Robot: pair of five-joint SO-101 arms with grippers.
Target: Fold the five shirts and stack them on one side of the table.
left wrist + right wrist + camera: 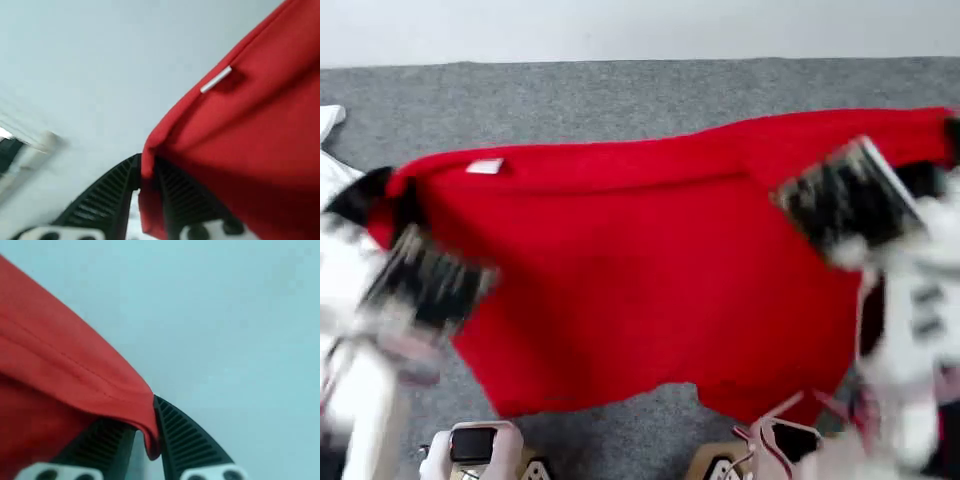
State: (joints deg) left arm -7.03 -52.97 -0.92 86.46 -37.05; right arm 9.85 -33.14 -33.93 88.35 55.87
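Note:
A red shirt [640,270] hangs stretched wide between both arms above the grey table [620,95]. A small white tag [485,166] sits near its upper hem. My left gripper [368,196] is at the shirt's left end, and in the left wrist view its black fingers [117,187] are shut on the red shirt's edge [240,140], not far from the tag [216,80]. My right gripper [946,145] is at the shirt's far right end. In the right wrist view it [149,437] is shut on a hemmed corner of the red shirt [60,375].
White cloth [330,165] lies at the table's left edge, partly behind the left arm. The two arm bases [472,448] [765,452] stand at the front edge. Bare grey table shows behind the shirt.

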